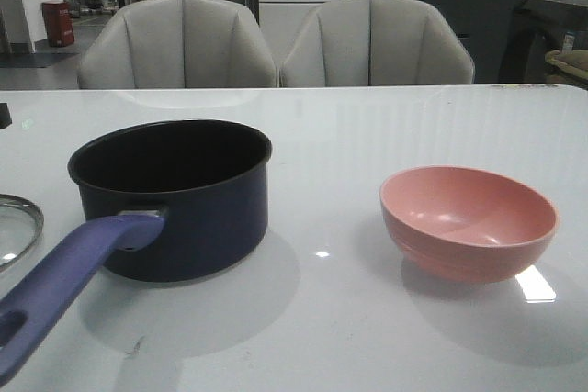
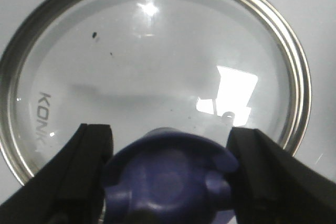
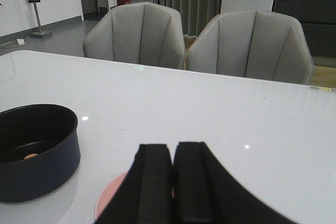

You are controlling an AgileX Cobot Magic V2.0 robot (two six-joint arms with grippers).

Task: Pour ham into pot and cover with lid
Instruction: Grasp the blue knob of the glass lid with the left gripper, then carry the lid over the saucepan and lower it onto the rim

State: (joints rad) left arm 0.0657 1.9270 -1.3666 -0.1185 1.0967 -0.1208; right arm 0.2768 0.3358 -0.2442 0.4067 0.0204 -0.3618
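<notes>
**Ana:** Left pincer [image 2: 168, 182] first, in the left wrist view: how does it stand?

**Ben:** Partly open. Its two black fingers [image 2: 79, 177] sit on either side of the blue funnel-shaped knob [image 2: 170, 177] of the round glass lid with a steel rim [image 2: 157, 77]. The knob fills the gap between them; whether the pads touch it I cannot tell. The lid lies flat on the white glossy table [image 2: 320, 19], its glass spreading out beyond the fingertips.

**Ana:** And the right wrist view?

**Ben:** Right pincer [image 3: 173, 182] is nearly closed, the fingers slightly apart with nothing between them. Just below its tips shows the edge of the pink round bowl [image 3: 113, 195]. Off to one side, well apart from the fingers, stands the dark navy round saucepan [image 3: 37, 150]; a small orange-pink bit of ham [image 3: 30, 156] lies on its black floor.

**Ana:** The front view?

**Ben:** Only a black bit of the left pincer appears, at the left edge. The saucepan [image 1: 175, 199] stands on the left, its long purple-blue handle [image 1: 64, 291] reaching toward the camera. The lid's rim [image 1: 23, 222] peeks in at the left edge, just beside the pan. The pink bowl [image 1: 469, 222] sits upright on the right, well apart from the pan. Two grey upholstered chairs [image 1: 276, 43] stand behind the table.
</notes>
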